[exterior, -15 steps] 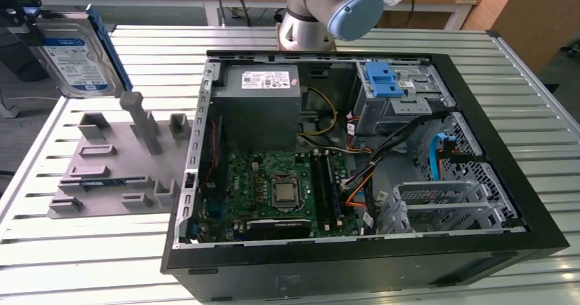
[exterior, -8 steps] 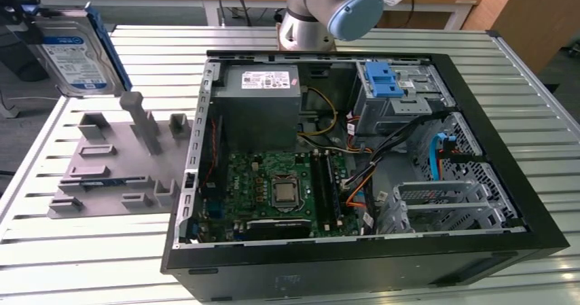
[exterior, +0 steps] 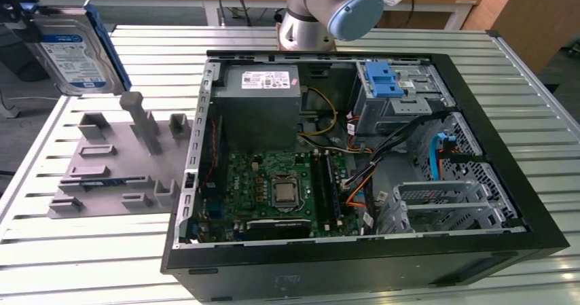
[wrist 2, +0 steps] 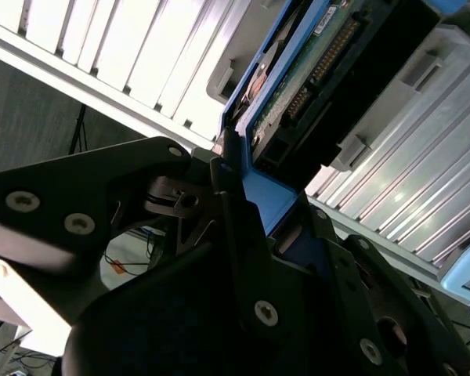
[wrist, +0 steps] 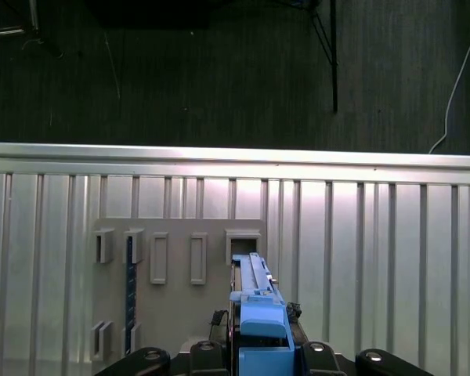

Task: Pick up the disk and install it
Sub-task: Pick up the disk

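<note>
Table (exterior: pixel 73 250): slatted metal, carrying everything else.
Computer case (exterior: pixel 317 278): lies open on its side, with the motherboard, the grey power supply (exterior: pixel 263 91) and a drive cage with a blue latch (exterior: pixel 390 81) exposed.
Fixture (exterior: pixel 113 155): a grey slotted holder on the table, just beside the case on the exterior view's left.
Disk (exterior: pixel 77 50): in the air, standing on edge and slightly tilted above the far end of the fixture – clear of its slots and well apart from the case. Its blue carrier edge faces the first wrist view (wrist: pixel 258 313).
Gripper (wrist 2: pixel 266 207): jaws clamped on the disk's blue carrier, one black finger on each side.
Step in hand: the pick-up looks done; installing has not begun.
Next move calls for: in my judgement, carrying the disk across to the case without snagging cables – and squaring the carrier with a bay.
</note>
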{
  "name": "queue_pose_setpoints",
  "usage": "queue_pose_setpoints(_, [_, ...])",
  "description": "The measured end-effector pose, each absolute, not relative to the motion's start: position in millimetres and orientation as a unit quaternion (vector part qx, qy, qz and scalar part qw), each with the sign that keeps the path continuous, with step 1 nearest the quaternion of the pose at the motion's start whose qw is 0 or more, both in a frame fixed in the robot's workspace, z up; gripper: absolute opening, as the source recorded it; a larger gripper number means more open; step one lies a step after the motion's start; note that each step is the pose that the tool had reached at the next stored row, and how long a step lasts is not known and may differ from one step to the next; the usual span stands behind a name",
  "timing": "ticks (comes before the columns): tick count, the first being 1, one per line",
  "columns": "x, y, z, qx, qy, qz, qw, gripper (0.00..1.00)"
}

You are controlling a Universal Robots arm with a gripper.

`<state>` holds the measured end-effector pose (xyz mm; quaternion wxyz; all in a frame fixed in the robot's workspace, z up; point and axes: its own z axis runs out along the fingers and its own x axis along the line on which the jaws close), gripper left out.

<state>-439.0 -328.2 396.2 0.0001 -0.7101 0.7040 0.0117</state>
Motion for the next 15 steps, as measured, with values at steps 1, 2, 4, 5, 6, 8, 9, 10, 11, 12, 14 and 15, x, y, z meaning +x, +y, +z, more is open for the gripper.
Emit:
queue_pose_setpoints(1, [-439.0, -328.2, 396.8, -0.71, 0.704, 0.012, 0.0, 0.36])
queue_pose_setpoints(2, [-439.0, -328.2, 397.3, -0.71, 0.704, 0.012, 0.0, 0.36])
queue_pose_setpoints(4, [-439.0, -328.2, 398.6, -0.71, 0.704, 0.012, 0.0, 0.36])
queue_pose_setpoints(5, [-439.0, -328.2, 399.3, -0.71, 0.704, 0.012, 0.0, 0.36])
queue_pose_setpoints(6, [-439.0, -328.2, 399.9, -0.71, 0.704, 0.012, 0.0, 0.36])
queue_pose_setpoints(8, [-439.0, -328.2, 401.3, -0.71, 0.704, 0.012, 0.0, 0.36])
queue_pose_setpoints(9, [-439.0, -328.3, 401.9, -0.71, 0.704, 0.012, 0.0, 0.36])
queue_pose_setpoints(10, [-439.0, -328.2, 402.4, -0.71, 0.704, 0.012, 0.0, 0.36])
queue_pose_setpoints(11, [-439.0, -328.2, 402.9, -0.71, 0.704, 0.012, 0.0, 0.36])
queue_pose_setpoints(12, [-439.0, -328.2, 403.4, -0.71, 0.704, 0.012, 0.0, 0.36])
queue_pose_setpoints(14, [-439.0, -328.2, 404.4, -0.71, 0.704, 0.012, 0.0, 0.36])
queue_pose_setpoints(15, [-439.0, -328.2, 405.0, -0.71, 0.704, 0.012, 0.0, 0.36])
